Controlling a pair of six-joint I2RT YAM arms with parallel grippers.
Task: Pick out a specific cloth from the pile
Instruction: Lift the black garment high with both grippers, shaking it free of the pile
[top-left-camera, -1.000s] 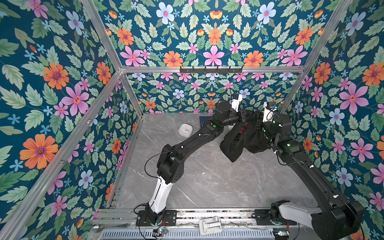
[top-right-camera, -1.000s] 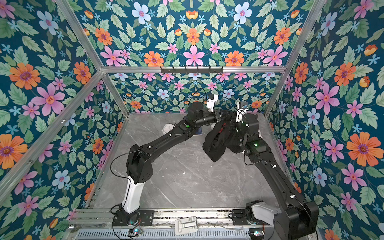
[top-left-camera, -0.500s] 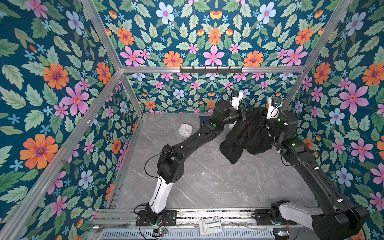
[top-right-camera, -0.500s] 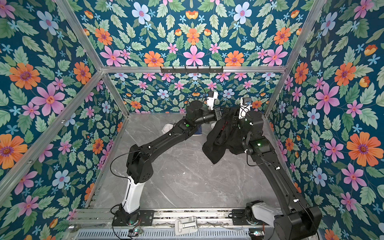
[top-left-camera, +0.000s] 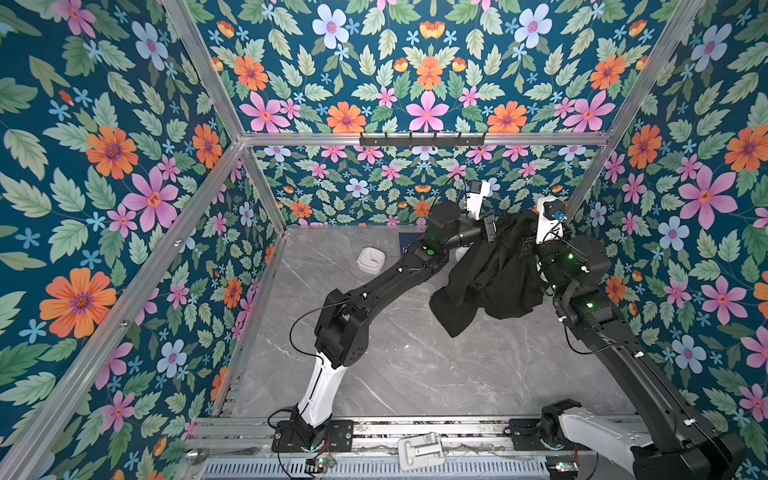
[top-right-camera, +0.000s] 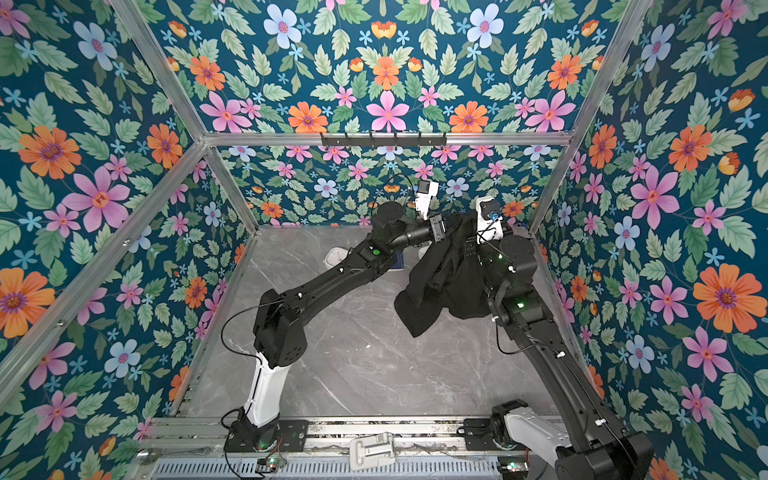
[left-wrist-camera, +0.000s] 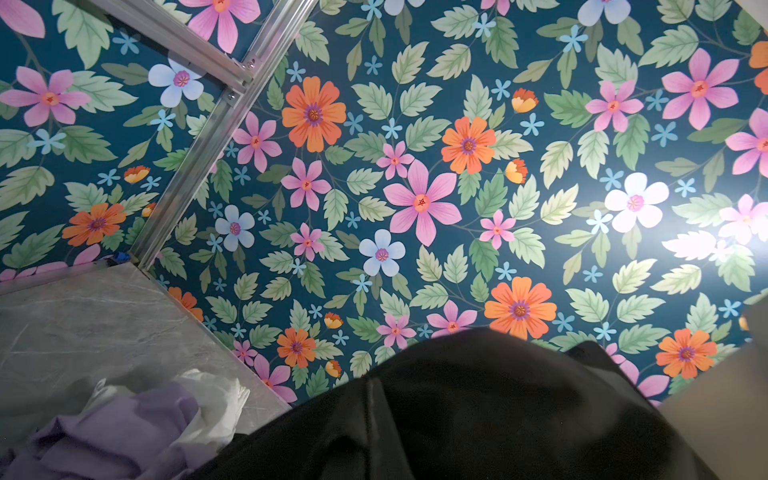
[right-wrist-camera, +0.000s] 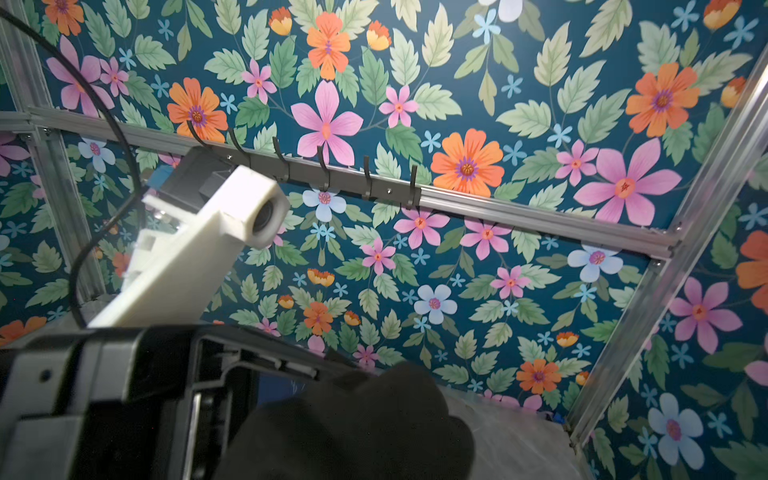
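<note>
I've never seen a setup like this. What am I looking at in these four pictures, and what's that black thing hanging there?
Two robot arms work inside a flower-papered booth. Two pictures look down from overhead; the other two come from a camera on each arm's wrist. The left tool and right tool are shut on a black garment, holding it up over the grey table. A pile of lavender and white garments lies on that table, and a small white gadget.
</note>
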